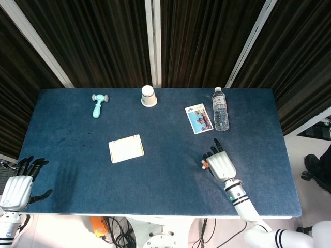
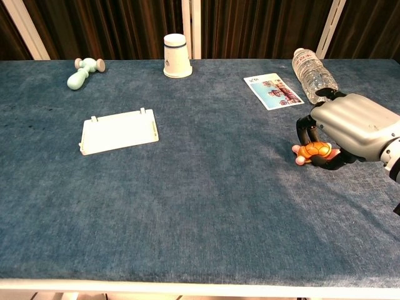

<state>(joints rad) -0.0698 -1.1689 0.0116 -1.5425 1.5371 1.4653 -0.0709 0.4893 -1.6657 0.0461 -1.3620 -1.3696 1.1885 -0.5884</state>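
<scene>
My right hand lies low over the blue table at the right, palm down. Its fingers curl around a small orange turtle toy, whose feet poke out to the left of the fingers. The toy sits at table level. My left hand hangs off the table's near left corner with its fingers apart and nothing in it; the chest view does not show it.
A clear water bottle lies just beyond the right hand, with a picture card beside it. Further left are an upturned paper cup, a flat cream lid and a mint toy hammer.
</scene>
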